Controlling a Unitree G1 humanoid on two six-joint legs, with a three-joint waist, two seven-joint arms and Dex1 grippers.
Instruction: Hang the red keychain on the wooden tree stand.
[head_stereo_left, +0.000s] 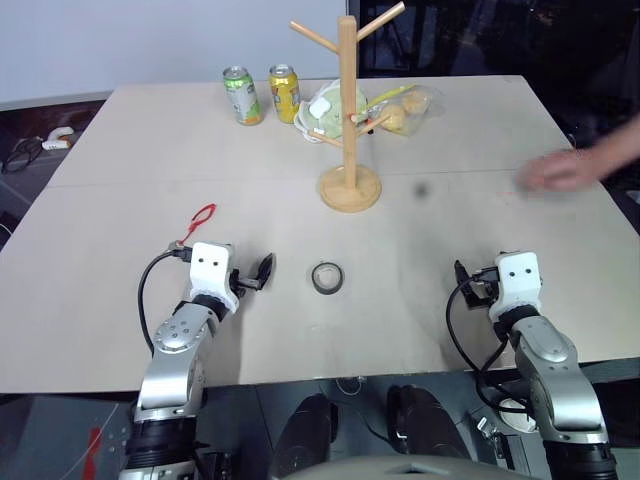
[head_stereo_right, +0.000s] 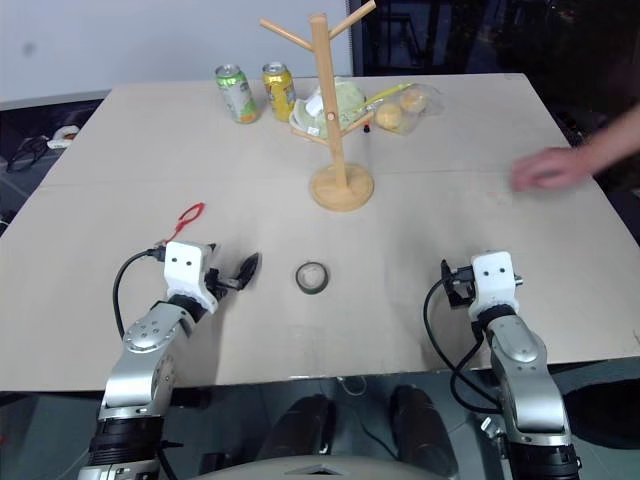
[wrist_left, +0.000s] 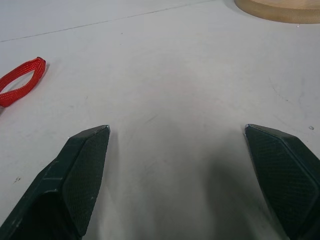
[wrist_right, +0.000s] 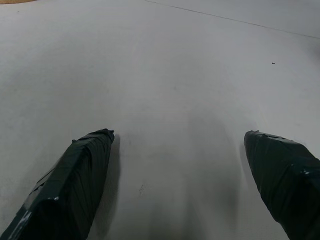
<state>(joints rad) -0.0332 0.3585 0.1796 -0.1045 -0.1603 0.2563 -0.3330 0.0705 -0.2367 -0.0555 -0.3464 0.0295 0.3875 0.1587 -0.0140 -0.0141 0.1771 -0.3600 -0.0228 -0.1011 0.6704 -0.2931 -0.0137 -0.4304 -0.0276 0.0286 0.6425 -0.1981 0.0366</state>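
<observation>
Lying flat on the table (head_stereo_left: 120, 300), the red keychain (head_stereo_left: 200, 220) sits just ahead of the left claw (head_stereo_left: 250, 275) and off to its outer, left side, untouched, with its long axis running diagonally away from the robot and its silvery end nearest the wrist. The left claw is released, fingers spread wide over bare table with nothing between them, and the left wrist view shows the cord loop beside one fingertip rather than in the gap. The right claw (wrist_right: 177, 175) is likewise released and empty, well apart from the keychain on the far side of a black tape roll (head_stereo_left: 327, 278). The left arm is plainly the nearer one. The wooden tree stand (head_stereo_left: 349, 120) stands upright farther back, near the table's middle; a person's hand (head_stereo_left: 560, 170) moves over the table at the right edge.
</observation>
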